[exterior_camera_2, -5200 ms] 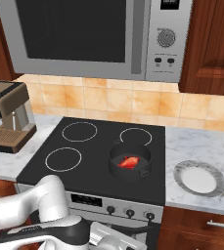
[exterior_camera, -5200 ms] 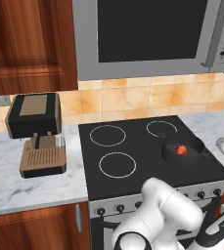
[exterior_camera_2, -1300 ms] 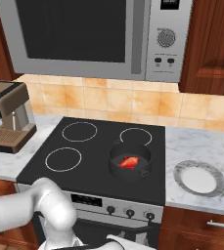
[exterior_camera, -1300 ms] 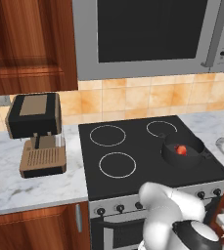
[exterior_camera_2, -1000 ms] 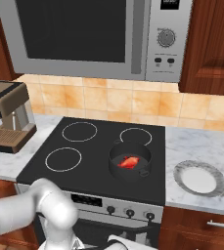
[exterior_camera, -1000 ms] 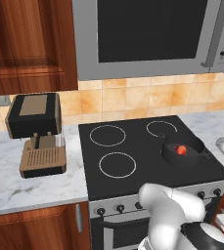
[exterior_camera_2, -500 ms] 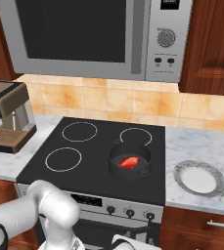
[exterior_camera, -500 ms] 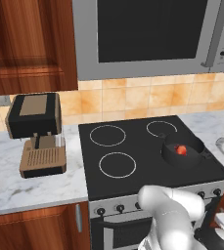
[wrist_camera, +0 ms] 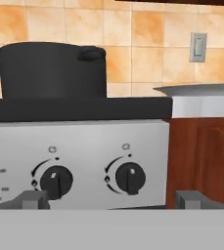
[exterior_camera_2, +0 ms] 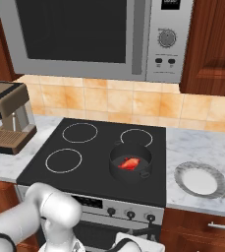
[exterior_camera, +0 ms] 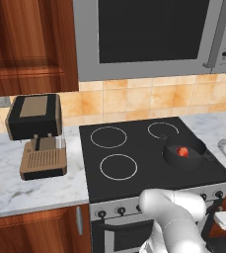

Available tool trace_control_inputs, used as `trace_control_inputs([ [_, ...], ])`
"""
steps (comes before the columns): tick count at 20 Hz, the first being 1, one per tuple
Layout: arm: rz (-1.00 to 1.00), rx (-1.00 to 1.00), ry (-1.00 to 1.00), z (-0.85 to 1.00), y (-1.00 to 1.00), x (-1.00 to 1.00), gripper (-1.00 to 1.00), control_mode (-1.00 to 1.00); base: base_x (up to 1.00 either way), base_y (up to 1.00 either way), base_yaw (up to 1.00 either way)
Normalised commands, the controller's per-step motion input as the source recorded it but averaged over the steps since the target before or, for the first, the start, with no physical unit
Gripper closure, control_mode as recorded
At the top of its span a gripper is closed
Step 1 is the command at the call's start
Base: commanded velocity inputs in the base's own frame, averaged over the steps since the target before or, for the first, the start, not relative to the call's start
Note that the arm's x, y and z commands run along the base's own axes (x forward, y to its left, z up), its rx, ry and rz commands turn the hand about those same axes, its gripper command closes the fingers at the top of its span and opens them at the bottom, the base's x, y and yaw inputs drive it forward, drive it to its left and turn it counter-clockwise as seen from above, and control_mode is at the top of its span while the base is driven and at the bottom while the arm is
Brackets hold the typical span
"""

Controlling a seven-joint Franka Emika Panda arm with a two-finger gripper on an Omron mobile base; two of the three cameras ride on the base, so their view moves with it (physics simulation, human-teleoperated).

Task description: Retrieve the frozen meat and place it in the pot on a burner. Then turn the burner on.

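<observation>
The black pot (exterior_camera_2: 128, 176) stands on the stove's front right burner, and the red-pink frozen meat (exterior_camera_2: 129, 163) lies inside it. From the left base view the pot (exterior_camera: 176, 162) and meat (exterior_camera: 182, 151) sit right of the stovetop's middle. My gripper (wrist_camera: 113, 200) hangs low in front of the stove's control panel, open, its fingertips (wrist_camera: 33, 199) wide apart with nothing between them. Two knobs (wrist_camera: 56, 179) (wrist_camera: 129, 178) face it straight ahead. Above the panel's left half rises the pot's dark wall (wrist_camera: 52, 71).
A pale grey dish (exterior_camera_2: 200, 179) lies on the marble counter right of the stove, its rim (wrist_camera: 201, 89) level with the stovetop. A coffee machine (exterior_camera: 35, 136) stands on the left counter. A microwave (exterior_camera: 149, 34) hangs above. A wood cabinet front (wrist_camera: 201, 156) adjoins the panel.
My arm has bent further down and to the right in front of the stove. The pot and meat have not moved. The jaws stay open.
</observation>
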Motion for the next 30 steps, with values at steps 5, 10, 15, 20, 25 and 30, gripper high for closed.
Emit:
trace_control_inputs([
  [5, 0.02, 0.0, 0.0, -0.16, -0.04, 0.14, -1.0, -1.0, 0.0, 0.0, 0.0],
  [10, 0.0, 0.0, 0.02, -0.08, -0.04, 0.2, -1.0, -1.0, 0.0, 0.0, 0.0],
  [15, 0.0, 0.0, 0.05, -0.02, -0.02, 0.19, -1.0, -1.0, 0.0, 0.0, 0.0],
  [20, 0.0, 0.0, 0.02, -0.07, -0.13, 0.15, -1.0, -1.0, 0.0, 0.0, 0.0],
  [25, 0.0, 0.0, 0.0, 0.0, -0.11, 0.08, -1.0, -1.0, 0.0, 0.0, 0.0],
  [30, 0.0, 0.0, 0.0, -0.02, -0.07, 0.08, -1.0, -1.0, 0.0, 0.0, 0.0],
])
